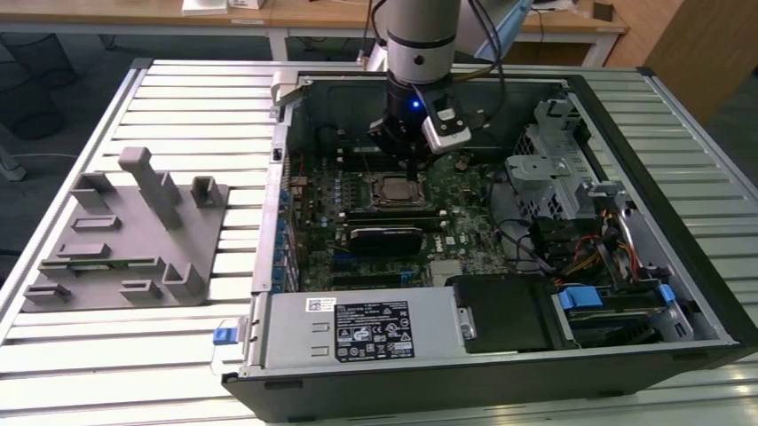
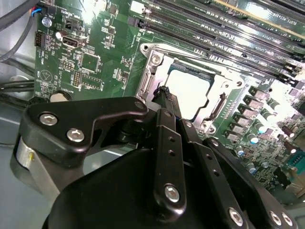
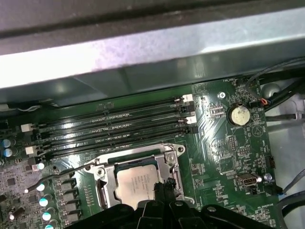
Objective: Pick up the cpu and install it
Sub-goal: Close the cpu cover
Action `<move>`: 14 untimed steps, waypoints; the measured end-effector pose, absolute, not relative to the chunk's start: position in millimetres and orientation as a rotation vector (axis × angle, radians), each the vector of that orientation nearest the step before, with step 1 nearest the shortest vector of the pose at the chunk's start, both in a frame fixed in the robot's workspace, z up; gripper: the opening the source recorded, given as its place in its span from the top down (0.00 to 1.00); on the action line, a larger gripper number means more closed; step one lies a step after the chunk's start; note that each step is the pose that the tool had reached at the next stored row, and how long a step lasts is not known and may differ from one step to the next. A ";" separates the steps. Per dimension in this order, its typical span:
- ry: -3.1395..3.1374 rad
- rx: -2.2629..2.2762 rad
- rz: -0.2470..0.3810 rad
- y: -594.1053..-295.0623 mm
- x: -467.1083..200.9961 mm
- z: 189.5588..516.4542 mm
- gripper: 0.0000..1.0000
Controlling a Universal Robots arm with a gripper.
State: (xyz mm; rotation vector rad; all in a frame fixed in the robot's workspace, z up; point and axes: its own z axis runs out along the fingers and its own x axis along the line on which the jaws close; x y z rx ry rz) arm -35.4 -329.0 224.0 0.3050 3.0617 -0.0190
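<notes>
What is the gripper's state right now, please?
Gripper: closed, holding nothing; it sits at the edge of the cpu, which lies in the socket.

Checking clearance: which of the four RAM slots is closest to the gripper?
The RAM slot bordering the CPU socket, farthest from the case wall; the gripper hangs over that socket, and the other three lie beyond.

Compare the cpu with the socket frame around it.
Size: the cpu is the smaller and lies inside the socket frame, which rings it.
Shape: the cpu is a solid plate, while the frame is an open border.
Surface: the cpu's top is plain and smooth, and the frame carries screws at its corners.
Both are squarish, metallic and lie flat on the green board.
</notes>
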 end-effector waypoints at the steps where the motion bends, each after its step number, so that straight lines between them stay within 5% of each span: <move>1: 3.065 0.304 -0.021 -329.1 -35.3 223.5 0.89; 14: 3.077 0.296 -0.031 -329.5 -41.6 219.9 0.89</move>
